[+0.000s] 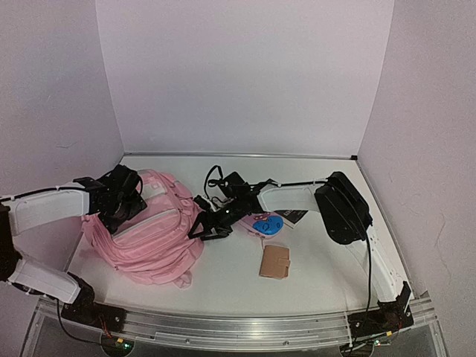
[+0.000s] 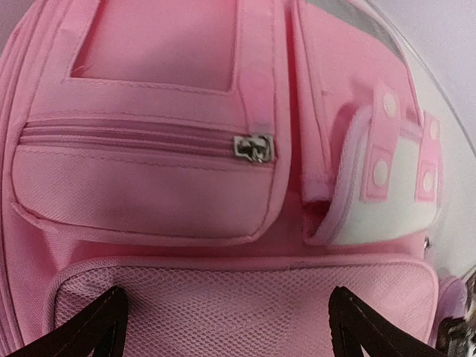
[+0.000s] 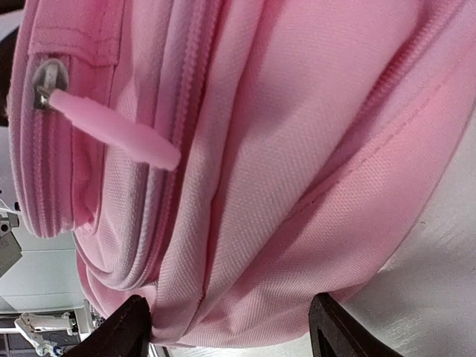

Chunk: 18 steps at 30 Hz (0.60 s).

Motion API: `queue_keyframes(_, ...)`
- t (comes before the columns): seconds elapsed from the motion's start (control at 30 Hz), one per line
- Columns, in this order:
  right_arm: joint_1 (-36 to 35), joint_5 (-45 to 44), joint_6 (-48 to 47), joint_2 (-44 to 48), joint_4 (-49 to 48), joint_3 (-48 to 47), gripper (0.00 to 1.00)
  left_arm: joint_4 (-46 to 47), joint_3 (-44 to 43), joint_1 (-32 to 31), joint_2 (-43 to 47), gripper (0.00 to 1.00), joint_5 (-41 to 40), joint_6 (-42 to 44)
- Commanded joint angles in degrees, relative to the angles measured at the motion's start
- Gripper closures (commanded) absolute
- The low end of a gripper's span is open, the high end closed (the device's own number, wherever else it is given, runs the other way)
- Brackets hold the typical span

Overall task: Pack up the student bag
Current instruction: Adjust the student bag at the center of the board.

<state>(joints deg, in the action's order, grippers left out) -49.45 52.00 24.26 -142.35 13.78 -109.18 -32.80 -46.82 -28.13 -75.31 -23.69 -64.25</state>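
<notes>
- The student bag (image 1: 152, 239) is lying flat on the left part of the bench (image 1: 320, 277). It is reaching from near the left edge toward the middle, with its front pockets facing up.
- The left tool (image 1: 123, 201) is sitting over the bag's far-left end, close to the bench's left edge.
- In the left wrist view, its dark fingers (image 2: 100, 327) are standing wide apart and released, grasping nothing. A pink mesh pocket (image 2: 238, 312) is stretching across the gap between them.
- Beyond the mesh, a zip pocket is showing a metal zip slider (image 2: 253, 147) at the right end of its track.
- Beside it, a pale flap (image 2: 387, 197) with pink tabs is curling up.
- The right tool (image 1: 210, 225) is meeting the bag's right side, toward the middle of the bench.
- In the right wrist view, its fingers (image 3: 130, 327) are spread and released. The bag's rounded pink edge is filling the space between and beyond them, and no fabric is being pinched.
- A soft pink zip pull (image 3: 111, 130) is sticking out from a seam above.
- A small pink oval case (image 1: 265, 224) with a blue patch is lying at the middle of the bench, just beside the right tool.
- A flat black item (image 1: 295, 216) is lying just beside the case, on the side toward the right edge.
- A small brown wallet (image 1: 274, 262) is lying nearer the near edge, apart from the case.
</notes>
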Motion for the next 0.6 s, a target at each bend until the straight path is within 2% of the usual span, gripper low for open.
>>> queue_keyframes(0.0,2.72,-2.7,-0.35,3.06,0.0,-1.01,0.28,17.78,-2.77,0.27,-10.16,0.09,18.99,5.41)
queue_keyframes(0.17,7.99,-6.88,2.64,0.14,0.16,-9.25,0.28,19.4,-9.17,-0.59,-13.85,0.13,21.87,7.05)
queue_keyframes(0.4,10.71,-7.66,6.22,-5.94,0.36,-23.5,0.29,15.73,-14.93,-4.72,-14.43,0.12,20.0,9.58)
queue_keyframes(0.5,11.88,-6.24,6.66,-3.18,0.38,-22.12,0.28,9.33,-18.59,-6.01,-12.9,0.07,16.37,13.88)
queue_keyframes(0.57,13.15,-5.34,5.72,1.29,0.45,-17.68,0.27,6.8,-20.85,-7.0,-11.84,0.03,15.28,18.51)
